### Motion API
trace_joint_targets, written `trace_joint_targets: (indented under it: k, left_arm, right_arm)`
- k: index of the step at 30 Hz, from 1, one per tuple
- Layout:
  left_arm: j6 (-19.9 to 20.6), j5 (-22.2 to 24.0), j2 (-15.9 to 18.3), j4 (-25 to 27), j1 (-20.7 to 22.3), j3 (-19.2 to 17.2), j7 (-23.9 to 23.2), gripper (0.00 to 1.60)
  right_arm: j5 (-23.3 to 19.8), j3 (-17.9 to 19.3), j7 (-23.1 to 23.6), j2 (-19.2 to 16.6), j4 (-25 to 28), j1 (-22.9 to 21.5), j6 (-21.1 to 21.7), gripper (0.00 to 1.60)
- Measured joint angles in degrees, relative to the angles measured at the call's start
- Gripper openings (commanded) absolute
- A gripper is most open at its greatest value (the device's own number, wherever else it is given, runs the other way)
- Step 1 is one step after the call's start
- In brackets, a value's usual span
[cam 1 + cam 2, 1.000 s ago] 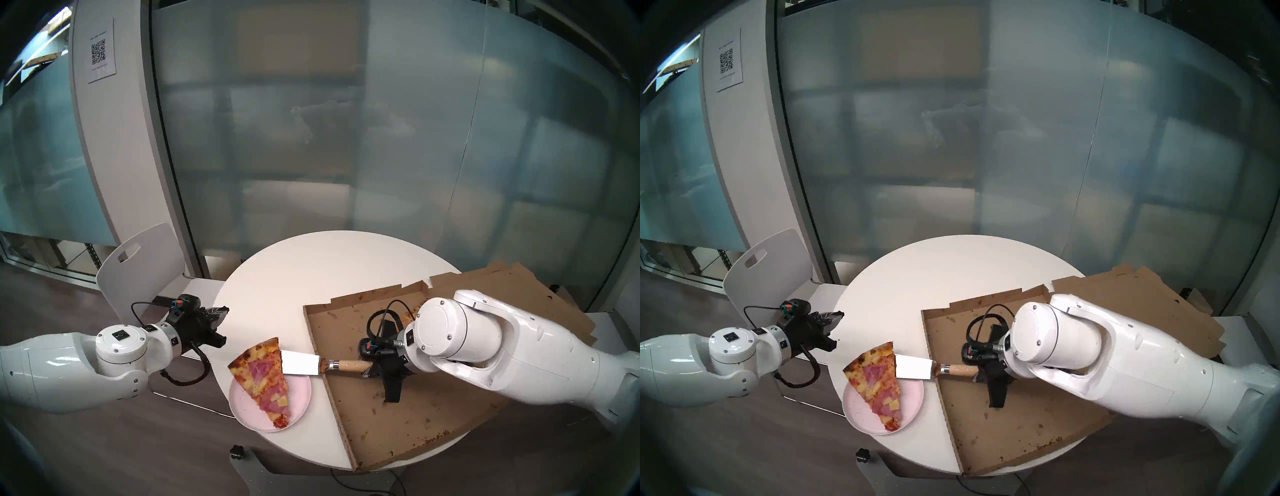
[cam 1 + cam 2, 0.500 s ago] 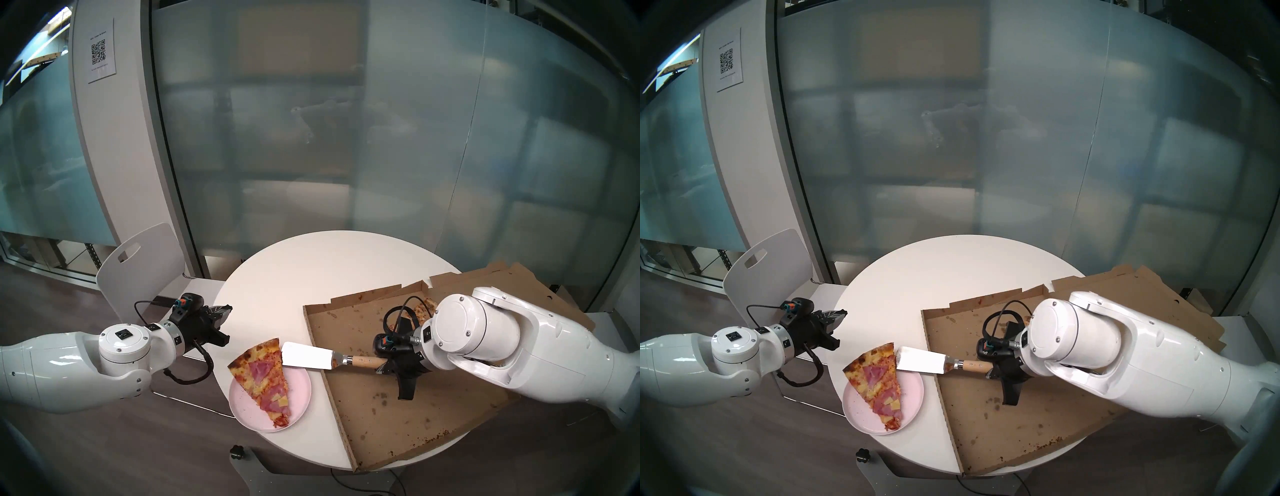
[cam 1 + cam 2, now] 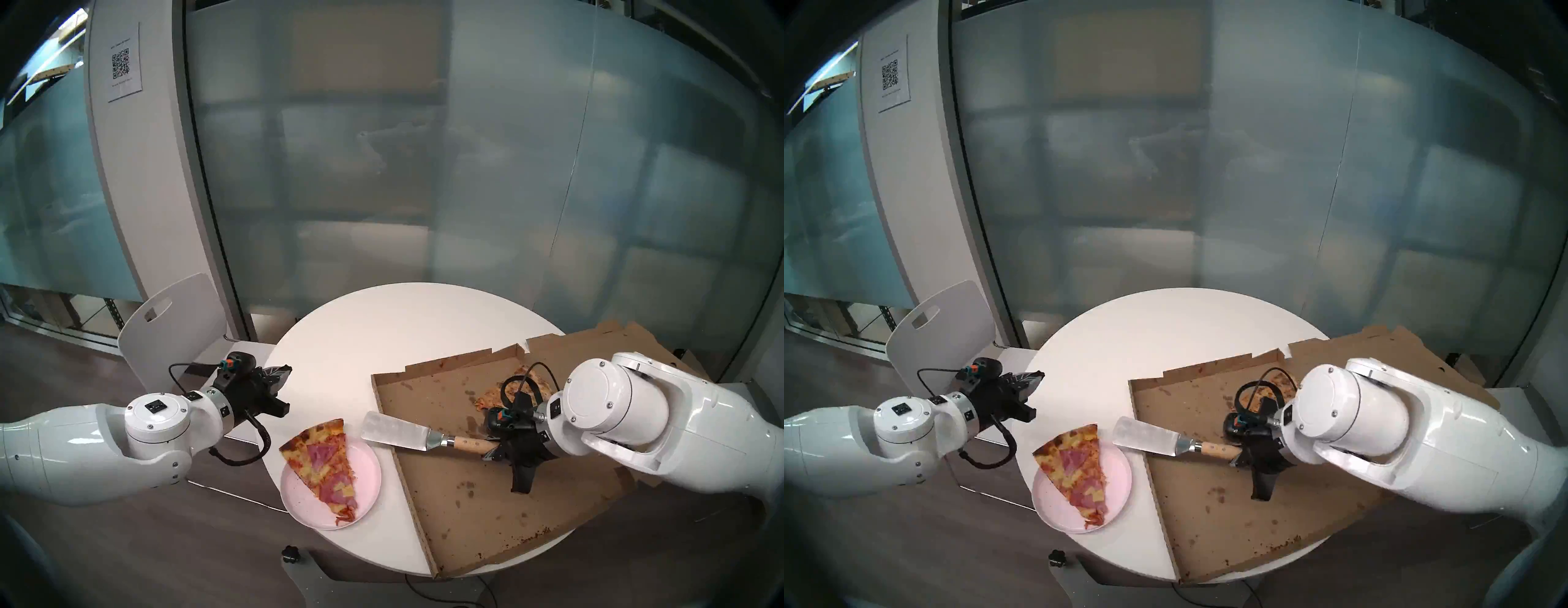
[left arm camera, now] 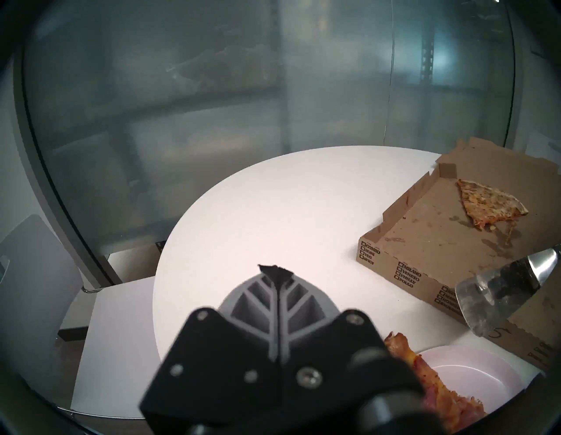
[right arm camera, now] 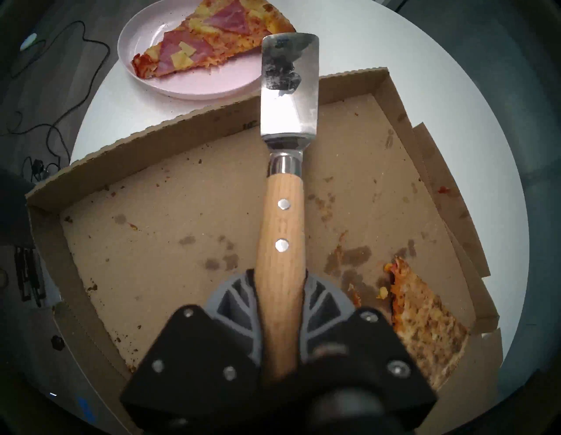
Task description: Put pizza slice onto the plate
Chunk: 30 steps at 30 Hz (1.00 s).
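Observation:
The pizza slice [image 3: 324, 465] with ham and pineapple lies on the round pink plate [image 3: 297, 499] at the table's near left; its crust end overhangs the far rim. My right gripper [image 3: 492, 452] is shut on the wooden handle of a metal spatula [image 3: 396, 432]. The bare blade hovers over the box's left wall, just right of the plate. In the right wrist view the spatula [image 5: 290, 88] points past the slice [image 5: 212, 51] and plate [image 5: 194, 86]. My left gripper [image 3: 285, 371] is shut and empty, left of and beyond the plate; its fingers [image 4: 274, 273] are pressed together.
An open cardboard pizza box [image 3: 466, 509] covers the right half of the round white table [image 3: 382, 331]. A browned, speckled slice [image 4: 485, 203] lies in its far corner, under my right wrist. A white chair [image 3: 178, 322] stands far left. Glass wall behind.
My right arm has drawn the spatula back to the right, out from under the slice and off the plate. The left arm has edged slightly toward the table.

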State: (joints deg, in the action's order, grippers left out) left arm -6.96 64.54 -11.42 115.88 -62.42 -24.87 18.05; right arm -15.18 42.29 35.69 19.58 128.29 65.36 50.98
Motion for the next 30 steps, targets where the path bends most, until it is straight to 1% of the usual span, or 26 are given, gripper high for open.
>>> trace_joint_targets:
  k: [3,7,14,17,18,20,23,26,30]
  left_arm:
    - [-0.41,-0.04,-0.36,1.04,0.09,-0.12,0.96,0.00]
    - [-1.09,-0.66,-1.07,3.06,0.16,-0.14,2.56,0.00]
    - [-1.87,-1.70,-2.22,5.36,0.18,-0.09,4.86,0.00]
    - [-2.05,-1.92,-2.44,5.81,0.18,-0.08,5.42,0.00]
    - [-2.16,-2.08,-2.57,6.04,0.18,-0.06,5.79,0.00]
    - [-2.24,-2.23,-2.66,6.20,0.18,-0.04,6.10,0.00]
    - [-2.40,-2.47,-2.82,6.44,0.17,0.00,6.79,0.00]
    - [-2.48,-2.55,-2.85,6.51,0.17,0.00,7.12,0.00]
    - [-2.64,-2.70,-2.91,6.67,0.17,0.05,7.76,0.00]
  right_arm:
    - [-2.24,0.82,-1.01,-1.58,0.00,1.53,-0.23,0.00]
    - [-6.33,2.26,-2.98,-4.20,-0.02,3.99,-0.95,0.00]
    - [-13.54,5.07,-7.03,-7.68,-0.69,8.03,-2.62,0.00]
    - [-15.37,5.92,-8.29,-8.42,-1.17,9.14,-3.10,0.00]
    - [-16.69,6.56,-9.19,-8.89,-1.54,9.97,-3.44,0.00]
    - [-17.83,7.11,-9.95,-9.28,-1.84,10.64,-3.80,0.00]
    - [-20.70,8.35,-11.71,-10.13,-2.65,12.30,-4.80,0.00]
    - [-22.11,8.93,-12.52,-10.51,-3.03,13.16,-5.31,0.00]
    - [-24.90,9.81,-14.29,-11.29,-3.96,15.45,-6.38,0.00]
